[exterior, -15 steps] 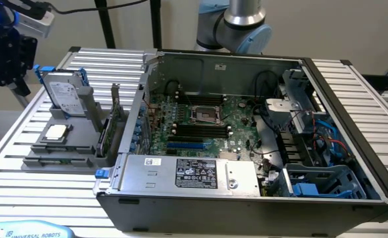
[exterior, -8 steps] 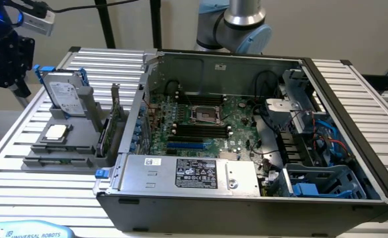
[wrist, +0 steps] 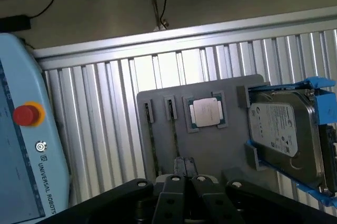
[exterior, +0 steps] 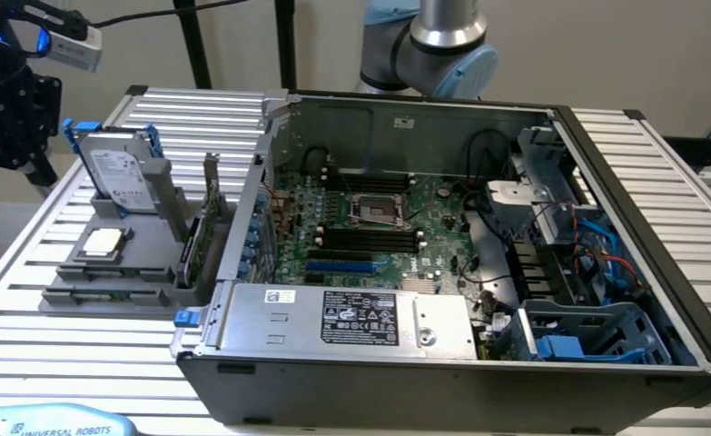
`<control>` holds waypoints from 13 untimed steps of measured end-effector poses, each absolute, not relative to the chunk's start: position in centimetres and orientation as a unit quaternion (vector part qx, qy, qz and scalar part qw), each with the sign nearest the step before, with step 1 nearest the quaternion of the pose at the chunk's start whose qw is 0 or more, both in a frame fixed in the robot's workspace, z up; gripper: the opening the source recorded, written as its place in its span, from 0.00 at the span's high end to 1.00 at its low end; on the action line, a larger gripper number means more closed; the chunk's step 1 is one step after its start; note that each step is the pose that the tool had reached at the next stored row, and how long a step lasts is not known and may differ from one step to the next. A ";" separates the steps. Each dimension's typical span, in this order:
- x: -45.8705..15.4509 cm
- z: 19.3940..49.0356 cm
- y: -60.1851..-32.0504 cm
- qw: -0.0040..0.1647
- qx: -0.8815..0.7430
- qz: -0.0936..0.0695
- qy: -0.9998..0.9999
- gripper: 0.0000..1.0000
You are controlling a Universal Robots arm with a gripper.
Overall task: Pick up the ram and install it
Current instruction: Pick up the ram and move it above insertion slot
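Note:
The ram [exterior: 103, 292] lies as a thin green stick in the front slot of the grey holder [exterior: 76, 272], on the exterior view's left of the open computer case. In the wrist view the ram [wrist: 152, 145] shows as a narrow strip in the holder [wrist: 210, 150] far below. My gripper [wrist: 184, 170] hangs high above the holder, its two black fingers pressed together with nothing between them. In the exterior view the gripper [exterior: 16, 127] sits at the upper left, above the table. The motherboard's dark memory slots [exterior: 368, 239] lie inside the case.
On the holder are a square silver processor [exterior: 103, 241], a hard drive in a blue frame [exterior: 123, 177] and an upright green card [exterior: 198, 238]. The case [exterior: 452, 363] has tall metal walls. A light blue teach pendant [wrist: 21, 145] lies at the table's edge.

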State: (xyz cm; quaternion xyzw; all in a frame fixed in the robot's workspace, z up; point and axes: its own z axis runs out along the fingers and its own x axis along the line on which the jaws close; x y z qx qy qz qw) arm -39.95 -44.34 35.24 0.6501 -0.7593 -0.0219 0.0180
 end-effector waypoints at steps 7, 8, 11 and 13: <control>-39.2 34.6 -45.7 0.018 0.651 -0.022 -0.759 0.89; -39.1 34.5 -45.8 0.018 0.651 -0.022 -0.759 0.89; -38.8 34.0 -46.0 0.018 0.652 -0.022 -0.758 0.89; -38.7 33.6 -46.1 0.018 0.653 -0.022 -0.756 0.89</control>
